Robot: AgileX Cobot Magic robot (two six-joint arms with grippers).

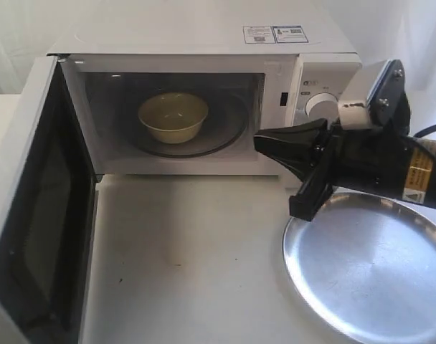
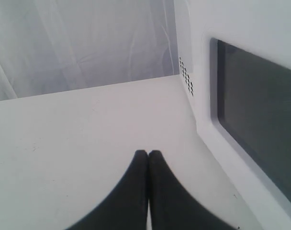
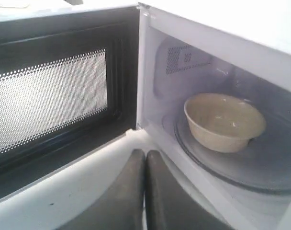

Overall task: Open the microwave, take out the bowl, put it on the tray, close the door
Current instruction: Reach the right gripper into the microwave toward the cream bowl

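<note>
The white microwave (image 1: 204, 36) stands at the back with its door (image 1: 31, 215) swung wide open to the left. Inside, the cream bowl (image 1: 173, 116) sits upright on the glass turntable; the right wrist view shows the same bowl (image 3: 224, 122). The silver tray (image 1: 368, 261) lies on the table at the right. My right gripper (image 1: 259, 143) is shut and empty, its tips just outside the cavity's right front corner, above the tray's far-left rim. In its own view my right gripper (image 3: 145, 154) points at the cavity's sill. My left gripper (image 2: 148, 154) is shut, empty, beside the door's outer window (image 2: 260, 129).
A white tabletop (image 1: 196, 258) lies in front of the microwave between door and tray. The control panel with a round knob (image 1: 322, 106) is behind my right arm. White curtains (image 2: 78, 43) hang behind the table.
</note>
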